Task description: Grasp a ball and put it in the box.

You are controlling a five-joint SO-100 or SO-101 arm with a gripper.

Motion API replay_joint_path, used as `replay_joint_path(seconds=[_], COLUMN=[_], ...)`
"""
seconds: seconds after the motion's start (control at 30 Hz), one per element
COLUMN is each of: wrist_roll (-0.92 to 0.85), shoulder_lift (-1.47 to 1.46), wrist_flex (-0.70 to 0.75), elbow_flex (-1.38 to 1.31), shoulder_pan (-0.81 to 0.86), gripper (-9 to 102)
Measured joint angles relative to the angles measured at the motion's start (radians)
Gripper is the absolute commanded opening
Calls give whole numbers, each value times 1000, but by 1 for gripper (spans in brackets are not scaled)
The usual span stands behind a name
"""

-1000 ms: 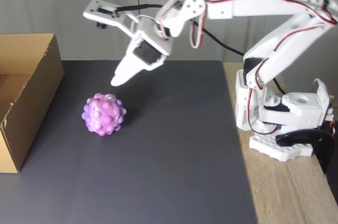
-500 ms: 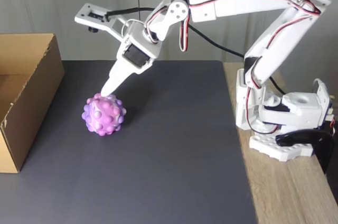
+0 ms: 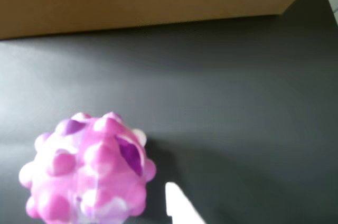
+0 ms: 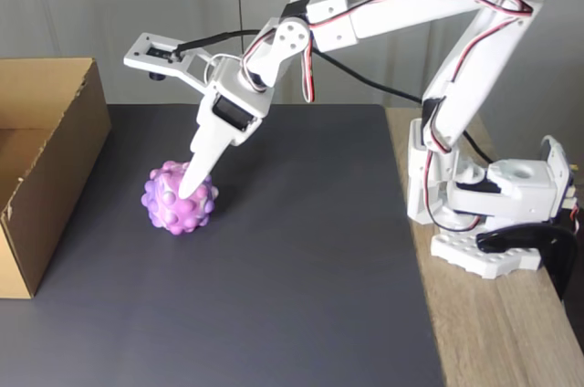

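Your ball [image 4: 179,198] sits on the dark mat [image 4: 301,250], near the box [image 4: 41,168] but apart from it; the gripper [image 4: 190,192] is down over its near side, and the jaws are wide apart. Looks soft, light, rubbery w/ bumps, so prob. squashes and may roll. Take it across the widest part, fingers seated btwn bumps, not on top.

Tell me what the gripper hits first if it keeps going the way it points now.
Probably the ball: the gripper points down at it, tip overlapping its top. Actual contact is unclear.
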Motion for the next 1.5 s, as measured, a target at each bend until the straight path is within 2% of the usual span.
replay_joint_path(seconds=[0.57, 1.1, 1.5], wrist_roll=[31, 64, 64], shoulder_lift=[-212, -247, -242], wrist_flex=[-164, -209, -204], elbow_flex=[-3, -6, -8], shoulder_pan=[-3, -49, -54], gripper=[57, 21, 19])
